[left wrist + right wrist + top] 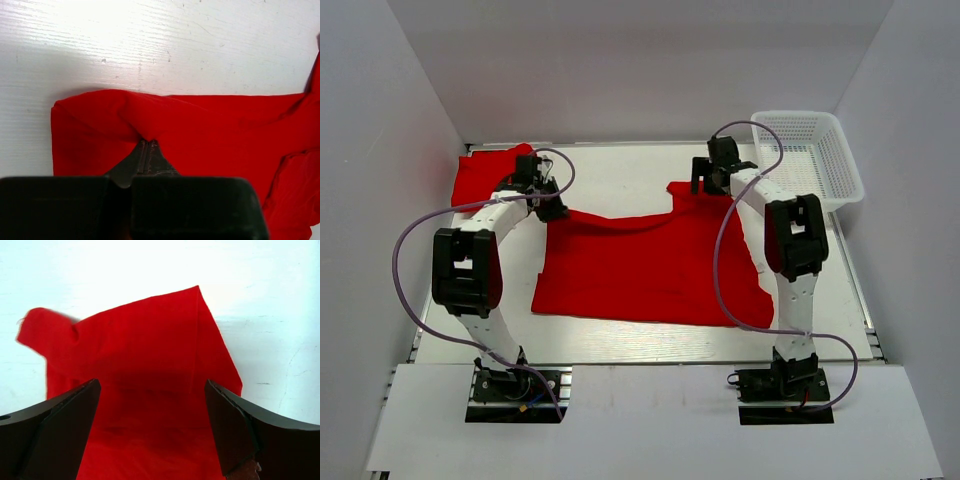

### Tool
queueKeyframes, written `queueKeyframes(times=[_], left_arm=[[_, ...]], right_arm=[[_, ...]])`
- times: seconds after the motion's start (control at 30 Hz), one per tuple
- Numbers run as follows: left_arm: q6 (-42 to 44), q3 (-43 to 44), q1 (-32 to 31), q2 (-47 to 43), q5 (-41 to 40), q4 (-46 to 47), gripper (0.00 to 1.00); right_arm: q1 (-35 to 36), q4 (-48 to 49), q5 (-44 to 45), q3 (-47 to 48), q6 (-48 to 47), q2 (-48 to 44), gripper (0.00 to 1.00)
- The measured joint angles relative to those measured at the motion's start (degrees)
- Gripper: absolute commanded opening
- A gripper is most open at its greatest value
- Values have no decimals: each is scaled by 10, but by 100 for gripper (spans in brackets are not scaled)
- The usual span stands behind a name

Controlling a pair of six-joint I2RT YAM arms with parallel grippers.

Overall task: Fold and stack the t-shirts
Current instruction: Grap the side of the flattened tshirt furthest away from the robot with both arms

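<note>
By my reading a fold is in hand. The plain bright red, soft cloth t-shirt (640, 275) lies spread over the middle of the white counter (620, 165), with its far edge being taken up at two places. The left claw (548, 205) is clamped together on a pinch of cloth at the shirt's 10 o'clock corner. The left wrist view shows the fabric puckered right at the closed tips. The right claw (713, 180) hangs over the 1 o'clock corner with its jaws wide apart. A flap of red cloth lies between and beneath them, but nothing is gripped.

The next move likely calls for the right claw to come down and close on that corner. Both far corners could then be carried together toward 6 o'clock; a one-sided pull would skew the fold.

The t-shirt's long axis runs from 9 to 3 o'clock, and its straight near edge faces 6 o'clock. Which way the collar points I cannot tell.

A second red cloth heap (480, 178), probably another shirt, sits at 10 o'clock beyond the left claw. A white plastic mesh basket (805, 155) stands at 2 o'clock, well apart.
</note>
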Motion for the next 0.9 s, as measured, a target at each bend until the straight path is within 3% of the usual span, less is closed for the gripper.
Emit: queueKeyframes(times=[0.57, 0.73, 0.9], left_arm=[[2, 0, 4, 19, 0, -10, 0], [2, 0, 4, 19, 0, -14, 0], [2, 0, 4, 19, 0, -15, 0]], right_arm=[[-36, -1, -50, 20, 35, 39, 89], [-36, 1, -74, 21, 44, 42, 77], [-35, 5, -89, 21, 47, 46, 43]])
